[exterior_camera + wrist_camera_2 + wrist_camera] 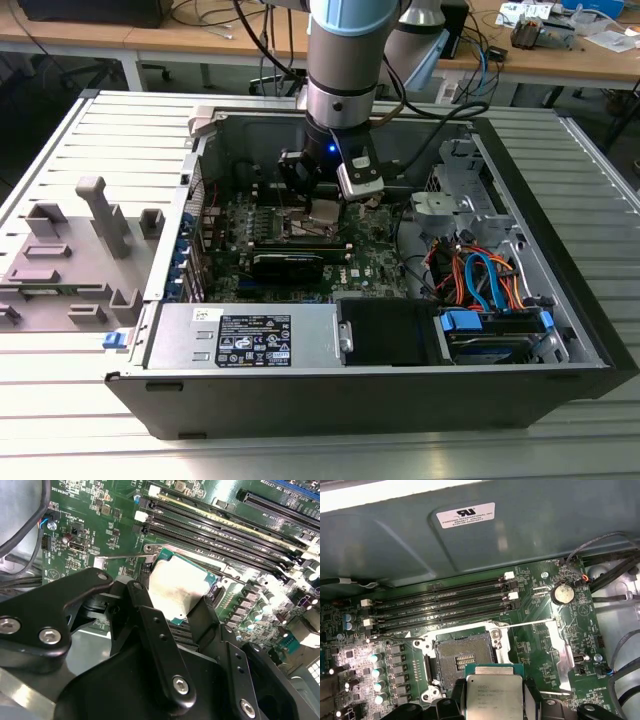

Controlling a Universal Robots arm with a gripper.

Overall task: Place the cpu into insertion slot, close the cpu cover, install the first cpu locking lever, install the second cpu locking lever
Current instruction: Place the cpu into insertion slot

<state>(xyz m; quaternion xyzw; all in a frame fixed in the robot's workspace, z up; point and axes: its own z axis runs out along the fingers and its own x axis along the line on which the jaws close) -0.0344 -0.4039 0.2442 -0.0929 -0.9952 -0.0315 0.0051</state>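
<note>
**Computer case** (350,405): lying open on the slatted table. The power supply (245,335) is occupying its near edge, and the drive bay with its cables is sitting at the exterior view's right.

**Arm** (345,60): reaching straight down into the far half of the case, a little to the exterior view's left of centre.

**Motherboard** (535,580): facing up under the arm, with the long black memory slots (440,605) running beside the socket area.

**The cpu cover** (564,655): lying folded back off the socket. A thin wire lever (395,640) is standing free of its catch.

**The insertion slot** (462,656): sitting exposed and unfilled, its dark contact field showing.

**The gripper** (172,600): pinching the cpu (494,697) by two opposite edges, metal top up.

**Position of the chip:** in the first wrist view it is hanging near the slot but offset from it and not seated. How high it is riding above the board cannot be judged reliably.

**Judgement on the placing step:**
- The chip needs squaring to the slot's rim, with its orientation matching the socket.
- It needs holding level.
- It should be brought over the opening before any descent.
- The descent should run straight down with no sideways drag, since the contacts look fine enough to bend.
- The fingers should be passing clear of the folded cover and the lever.
</note>
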